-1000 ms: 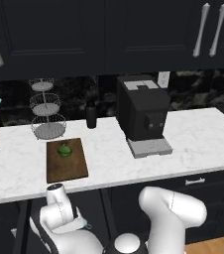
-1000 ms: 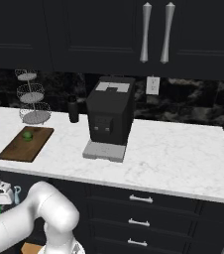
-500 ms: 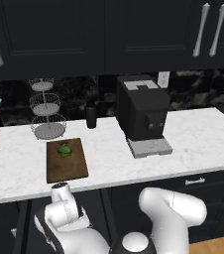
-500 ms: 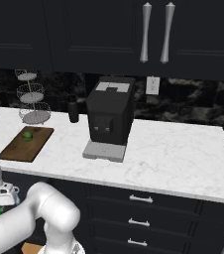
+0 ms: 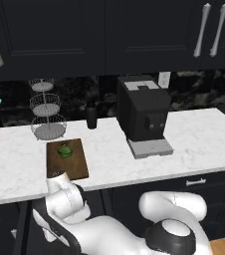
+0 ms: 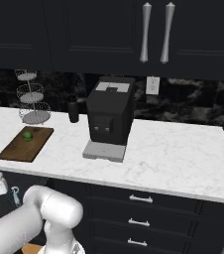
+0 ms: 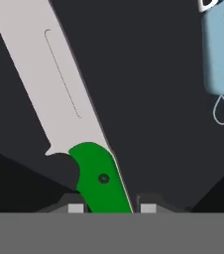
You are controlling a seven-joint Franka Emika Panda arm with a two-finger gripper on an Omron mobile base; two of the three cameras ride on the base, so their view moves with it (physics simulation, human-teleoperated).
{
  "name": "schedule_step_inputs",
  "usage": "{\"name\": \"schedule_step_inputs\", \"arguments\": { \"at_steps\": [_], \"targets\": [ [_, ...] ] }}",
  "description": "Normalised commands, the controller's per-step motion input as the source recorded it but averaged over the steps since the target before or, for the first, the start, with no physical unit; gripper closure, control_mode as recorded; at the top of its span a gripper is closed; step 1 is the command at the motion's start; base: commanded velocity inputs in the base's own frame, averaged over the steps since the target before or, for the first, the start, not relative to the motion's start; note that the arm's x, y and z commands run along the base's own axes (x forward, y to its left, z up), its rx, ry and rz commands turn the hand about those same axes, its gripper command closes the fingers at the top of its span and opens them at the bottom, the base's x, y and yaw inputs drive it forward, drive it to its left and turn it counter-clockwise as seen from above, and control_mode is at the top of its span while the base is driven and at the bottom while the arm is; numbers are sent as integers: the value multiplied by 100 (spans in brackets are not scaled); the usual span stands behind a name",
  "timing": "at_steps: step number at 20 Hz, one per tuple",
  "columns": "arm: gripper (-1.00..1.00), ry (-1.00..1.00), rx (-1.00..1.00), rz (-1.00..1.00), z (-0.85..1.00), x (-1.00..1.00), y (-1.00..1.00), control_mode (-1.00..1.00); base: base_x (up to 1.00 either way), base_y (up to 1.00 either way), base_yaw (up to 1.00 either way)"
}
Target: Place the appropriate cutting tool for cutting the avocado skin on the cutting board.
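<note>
Gripping the green handle of the knife, the fingers are closing tight on it, its pale blade pointing away over a dark surface, with the blue peeler lying well apart. On the tabletop, the avocado is sitting on the cutting board.

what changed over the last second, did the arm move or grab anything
The arm's wrist climbed a little toward the counter edge in both base views. In the hand view the gripper is shut on the knife. The avocado on the cutting board and the peeler stayed put.
</note>
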Motion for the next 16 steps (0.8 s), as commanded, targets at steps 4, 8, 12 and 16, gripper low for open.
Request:
{"name": "schedule_step_inputs", "arguments": {
  "at_steps": [4, 8, 12, 16],
  "targets": [
    [100, 0, 8, 18, 91, -66, 0, -100, 0, 0, 0],
    [100, 0, 10, 12, 100, -38, -4, -100, 0, 0, 0],
    [100, 0, 14, 10, 100, -14, -3, -100, 0, 0, 0],
    [100, 0, 13, 13, 97, 1, -4, -100, 0, 0, 0]
  ]
}}
